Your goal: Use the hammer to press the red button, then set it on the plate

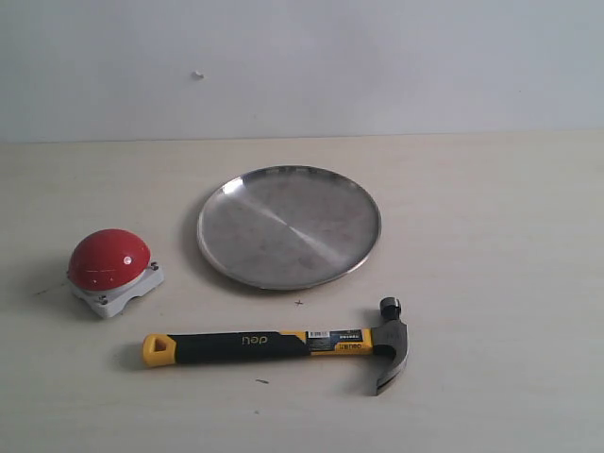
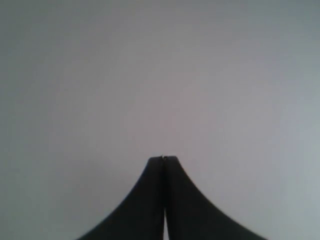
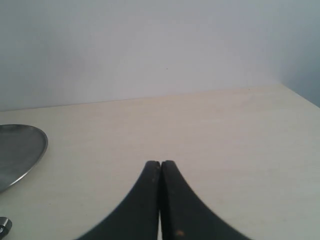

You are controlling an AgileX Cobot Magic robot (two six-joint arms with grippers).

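The hammer [image 1: 283,345] lies flat on the table near the front, yellow handle end to the left, dark head to the right. The red button [image 1: 109,260] on its grey base sits at the left. The silver plate [image 1: 289,226] rests in the middle, behind the hammer; its rim [image 3: 35,155] also shows in the right wrist view, with a bit of the hammer head [image 3: 4,226]. Neither arm appears in the exterior view. My left gripper [image 2: 163,159] is shut, empty, facing a blank wall. My right gripper [image 3: 160,163] is shut, empty, above bare table.
The pale wooden table [image 1: 491,236] meets a plain white wall [image 1: 377,66] at the back. In the right wrist view the table's corner edge [image 3: 300,95] shows off to one side.
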